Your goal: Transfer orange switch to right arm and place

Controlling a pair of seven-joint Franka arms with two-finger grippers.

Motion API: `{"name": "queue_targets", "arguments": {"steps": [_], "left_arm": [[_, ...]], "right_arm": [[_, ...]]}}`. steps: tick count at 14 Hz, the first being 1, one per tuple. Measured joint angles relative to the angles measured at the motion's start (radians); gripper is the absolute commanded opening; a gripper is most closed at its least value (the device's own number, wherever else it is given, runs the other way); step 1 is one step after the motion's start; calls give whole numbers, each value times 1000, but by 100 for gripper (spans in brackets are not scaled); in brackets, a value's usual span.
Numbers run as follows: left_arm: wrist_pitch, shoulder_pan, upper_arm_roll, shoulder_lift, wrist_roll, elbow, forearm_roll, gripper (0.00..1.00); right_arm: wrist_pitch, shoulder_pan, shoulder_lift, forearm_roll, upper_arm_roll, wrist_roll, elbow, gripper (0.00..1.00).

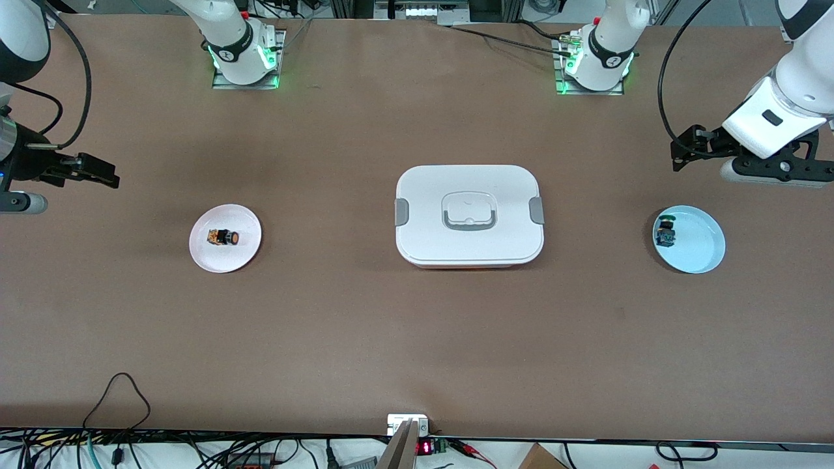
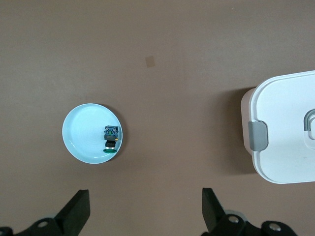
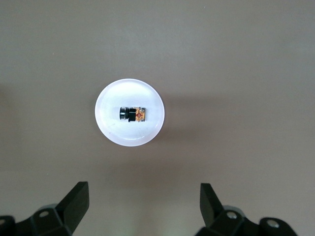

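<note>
The orange switch (image 1: 223,238) (image 3: 133,114) lies on its side on a small pinkish-white plate (image 1: 208,257) (image 3: 113,132) toward the right arm's end of the table. My right gripper (image 1: 104,172) (image 3: 143,187) hangs open and empty over bare table beside that plate, high above it. At the left arm's end my left gripper (image 1: 681,151) (image 2: 145,194) is also open and empty, over bare table beside a light-blue plate (image 1: 700,251) (image 2: 83,142).
A green-capped switch (image 1: 665,231) (image 2: 111,139) lies on the blue plate. A white lidded box (image 1: 469,215) (image 2: 288,123) with grey clips sits mid-table between the two plates. A black cable loop (image 1: 120,391) lies at the table edge nearest the front camera.
</note>
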Motion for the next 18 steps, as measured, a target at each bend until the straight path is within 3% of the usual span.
{"name": "queue_targets", "arguments": {"steps": [7,18], "left_arm": [[0,-1,0,1,0,1,0,100],[0,1,6,2,0,1,0,100]], "right_arm": [[105,-7,-70,0,2,-21,-104,100],[87,17,-103,2,15,17,-81,100]]}}
